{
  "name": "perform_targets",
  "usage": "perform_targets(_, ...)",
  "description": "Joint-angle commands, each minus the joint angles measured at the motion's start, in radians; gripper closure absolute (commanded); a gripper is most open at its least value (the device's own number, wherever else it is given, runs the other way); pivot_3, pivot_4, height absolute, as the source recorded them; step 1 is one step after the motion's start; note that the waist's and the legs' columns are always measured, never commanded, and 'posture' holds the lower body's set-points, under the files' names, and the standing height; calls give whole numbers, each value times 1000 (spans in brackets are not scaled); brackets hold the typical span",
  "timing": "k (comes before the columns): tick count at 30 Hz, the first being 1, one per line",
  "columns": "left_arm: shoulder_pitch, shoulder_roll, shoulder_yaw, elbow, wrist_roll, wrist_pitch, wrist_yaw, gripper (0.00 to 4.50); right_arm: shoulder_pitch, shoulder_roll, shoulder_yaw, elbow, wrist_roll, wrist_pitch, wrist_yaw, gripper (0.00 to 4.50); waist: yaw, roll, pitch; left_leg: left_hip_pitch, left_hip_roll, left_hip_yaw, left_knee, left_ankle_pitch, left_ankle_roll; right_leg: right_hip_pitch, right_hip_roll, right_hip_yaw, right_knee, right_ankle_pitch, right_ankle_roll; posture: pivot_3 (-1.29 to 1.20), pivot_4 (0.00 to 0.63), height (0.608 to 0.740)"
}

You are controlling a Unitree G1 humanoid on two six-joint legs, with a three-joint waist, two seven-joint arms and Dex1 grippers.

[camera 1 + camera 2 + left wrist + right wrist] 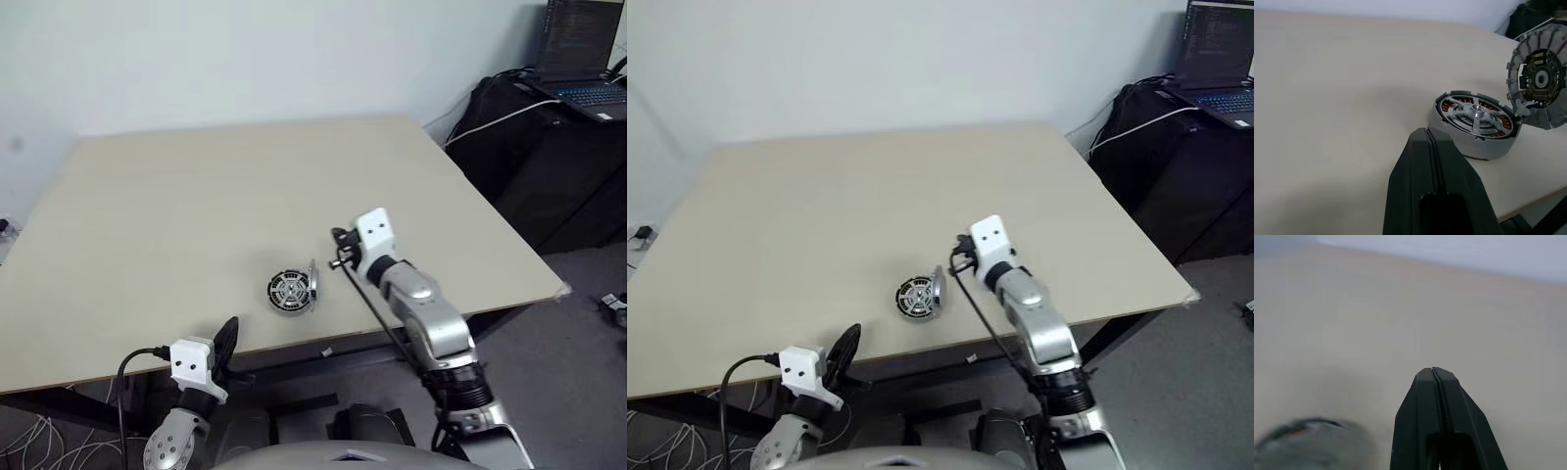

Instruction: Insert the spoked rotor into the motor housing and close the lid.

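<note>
Two black-fingered pincers are clenched on nothing: the left gripper (1427,134) low in the frame, the right gripper (339,251) at centre. Just left of it sits the round copper-wound motor housing (1475,123), silver-spoked rotor (1476,111) seated, hinged silver-grey lid (1540,81) upright. A careless nudge could skid the housing on the beige wooden table (196,206) rather than close it.

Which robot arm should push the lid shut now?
Probably the right gripper: it hovers over the table just beside the upright lid. The left gripper sits back at the table's near edge.
</note>
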Motion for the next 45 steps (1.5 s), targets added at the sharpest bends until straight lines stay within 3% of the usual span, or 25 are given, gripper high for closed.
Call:
perform_targets(1,-1,-2,-12,-39,-4,-20,-4,4500,33,-47,-14,-79,-8,38,11,4478,-1,1,0,0,0,0,0,0,0,0,0,0,0,0,0,0,0,740)
perform_targets(5,-1,2,-15,-40,-3,-18,-5,4500,118,-169,46,-172,8,148,112,4478,-1,2,-1,0,1,0,0,0,0,0,0,0,1,0,0,0,0,740)
perform_targets(11,-10,10,-16,-37,-4,-11,-5,4500,152,-213,91,-267,112,209,243,4478,-4,2,-1,1,1,-1,0,0,0,0,0,0,1,0,0,0,0,740)
perform_targets(30,-4,9,-4,-33,-5,-11,6,4500,77,-154,155,-229,194,212,311,4478,5,1,-1,0,0,-1,1,0,0,0,0,-1,0,0,0,0,0,740)
perform_targets(45,-15,8,5,-26,-4,-7,5,4500,-11,-41,198,-30,151,121,272,4478,4,0,-2,0,0,-1,1,0,0,1,0,-1,1,0,0,0,0,740)
